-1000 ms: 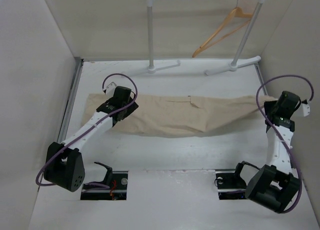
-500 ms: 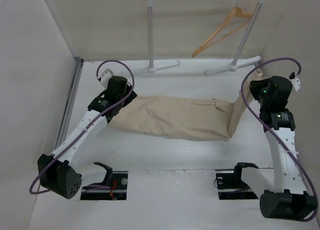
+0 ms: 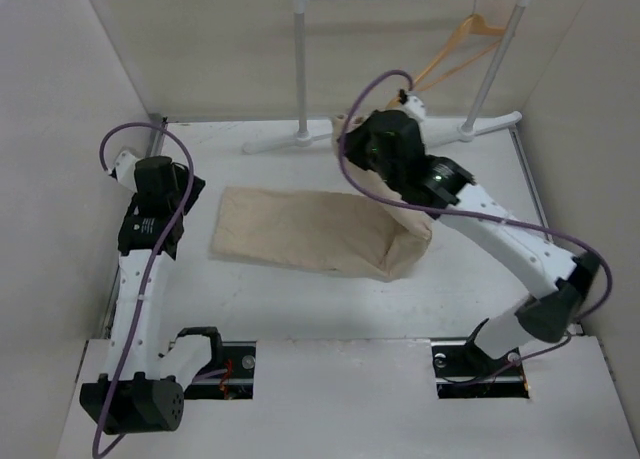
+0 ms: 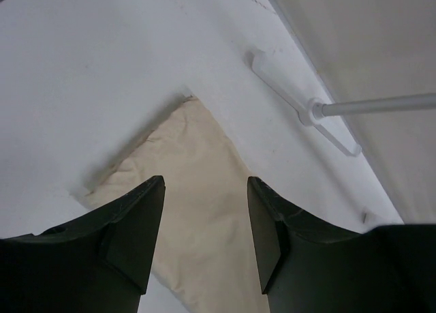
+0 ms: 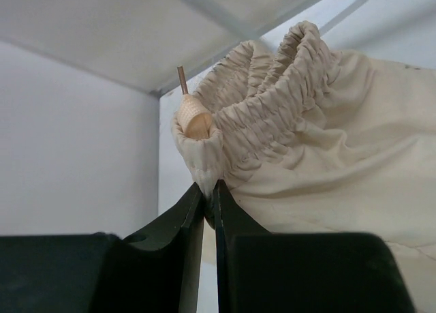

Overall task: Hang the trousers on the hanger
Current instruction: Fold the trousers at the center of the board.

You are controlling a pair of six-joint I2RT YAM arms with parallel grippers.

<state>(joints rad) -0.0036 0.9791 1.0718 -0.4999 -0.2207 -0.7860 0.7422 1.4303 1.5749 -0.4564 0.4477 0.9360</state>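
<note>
1. Top external view: we see the trousers (image 3: 300,234) lying doubled over near the middle of the table (image 3: 320,314), with the fold at the right and the flat end at the left.
2. The right arm (image 3: 490,229) reaches across to the far middle, where one end of the cloth is lifted off the table, near the foot of the rail (image 3: 300,69).
3. In the right wrist view, we find the right gripper (image 5: 208,189) clamped on a pinch of the gathered waistband (image 5: 272,101), its fingers pressed together on the cloth. A tan cord tip (image 5: 194,116) sticks up just above.
4. The left gripper (image 4: 205,185) hangs to the left of the trousers, its fingers apart and holding nothing.
5. The hanger (image 3: 452,51) hangs on the rail at far right, apart from the trousers.
</note>
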